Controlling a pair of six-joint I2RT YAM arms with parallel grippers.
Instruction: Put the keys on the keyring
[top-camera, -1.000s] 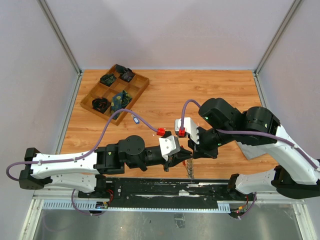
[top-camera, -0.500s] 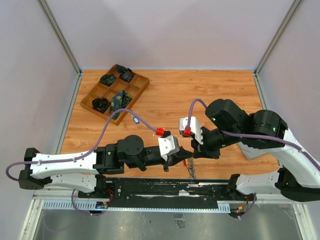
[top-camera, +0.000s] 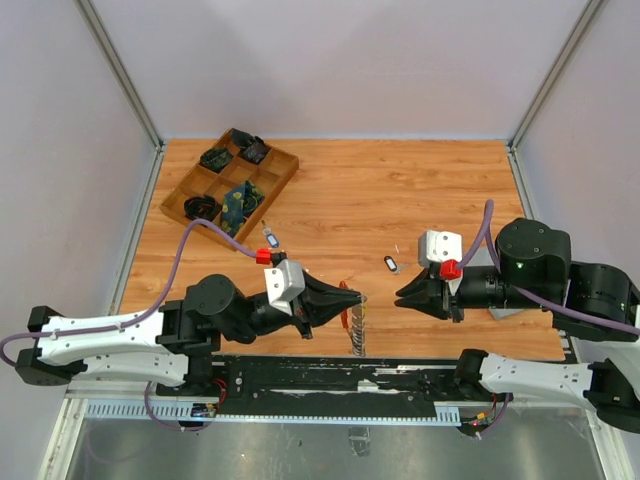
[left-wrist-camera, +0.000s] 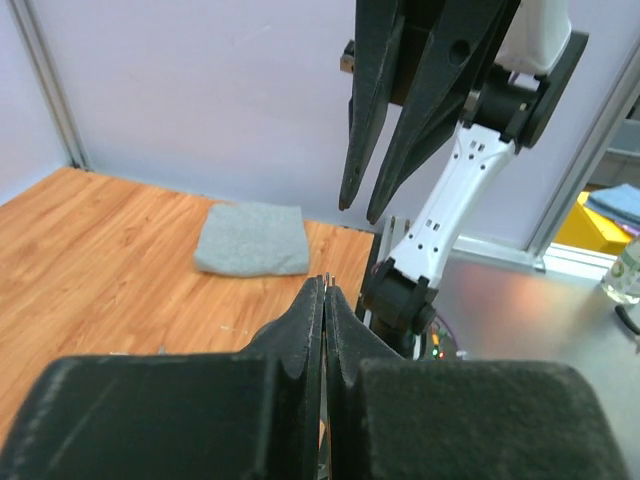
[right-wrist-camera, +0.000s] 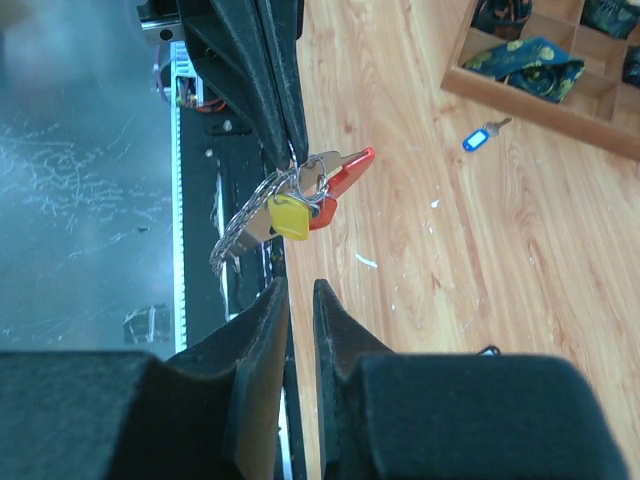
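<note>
My left gripper (top-camera: 356, 297) is shut on the keyring (top-camera: 352, 318), pinching its thin metal ring at the very tips (left-wrist-camera: 326, 283). In the right wrist view the keyring (right-wrist-camera: 300, 180) hangs from those fingers with a yellow-headed key (right-wrist-camera: 290, 217) and red plastic pieces (right-wrist-camera: 345, 172) on it, and its glittery loop (right-wrist-camera: 238, 228) droops over the table's near edge. My right gripper (top-camera: 399, 297) faces it from the right, a short gap away. Its jaws (right-wrist-camera: 300, 287) stand slightly open with nothing between them.
A small dark-headed key (top-camera: 390, 263) lies on the wood behind the grippers, and a blue-headed key (top-camera: 268, 238) lies near the wooden compartment tray (top-camera: 283, 180) at the back left. A grey cloth (left-wrist-camera: 250, 238) lies on the table to the right. The black rail (top-camera: 300, 370) runs along the near edge.
The two grippers have pulled apart. The left drew back leftward, shut on the keyring; the right withdrew to the right and opened its jaws a little, holding nothing.
</note>
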